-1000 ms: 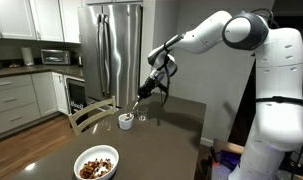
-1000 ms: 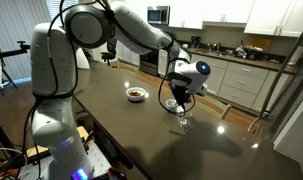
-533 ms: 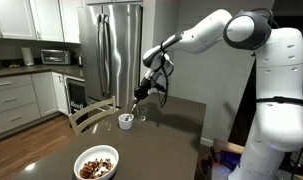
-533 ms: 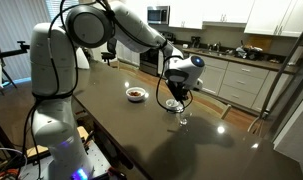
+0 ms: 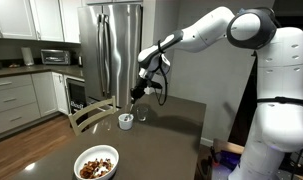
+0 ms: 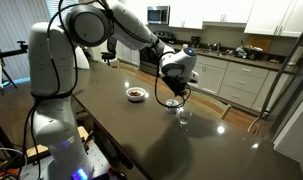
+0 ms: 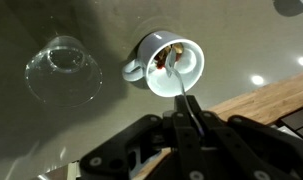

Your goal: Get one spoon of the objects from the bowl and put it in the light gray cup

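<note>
Spoon (image 7: 179,88) clamped in your pincer (image 7: 188,114), tip over light gray cup (image 7: 143,50) just below; sideways drift could topple it

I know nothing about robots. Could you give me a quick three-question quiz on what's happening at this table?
1. True or false: the gripper is shut on the slim silvery metal spoon.
2. The spoon's tip is over: A) the wide round white bowl, B) the small light gray cup, C) the clear glass.
3. Fill in: inside that cup lie a few small brown ____.
Key: 1 true; 2 B; 3 chunks.
</note>
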